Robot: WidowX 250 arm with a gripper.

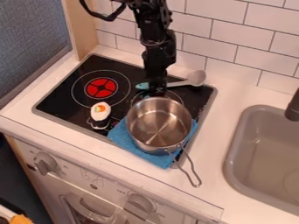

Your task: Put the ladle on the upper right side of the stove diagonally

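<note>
The ladle [196, 78] lies along the back right of the stove [64, 107], its bowl reaching over the rim toward the tiled wall [234, 31]; the steel saucepan [159, 124] sits just in front. The black gripper [156, 91] covers part of the handle; whether it is clamped cannot be told. The ladle is grey, blue-tipped.

White rectangular tiles with dark grout on back wall [234, 33]. Upright pale wood panel [86, 26] at left, grey-blue partition [29, 30] beyond. White countertop [219, 120]; grey basin [257, 144] set in at right, black faucet [293, 107] at its edge. Below, whitish oven front [67, 173] with round knobs [43, 163]. Dark area at lower left, floor or not unclear. Soft light.
</note>
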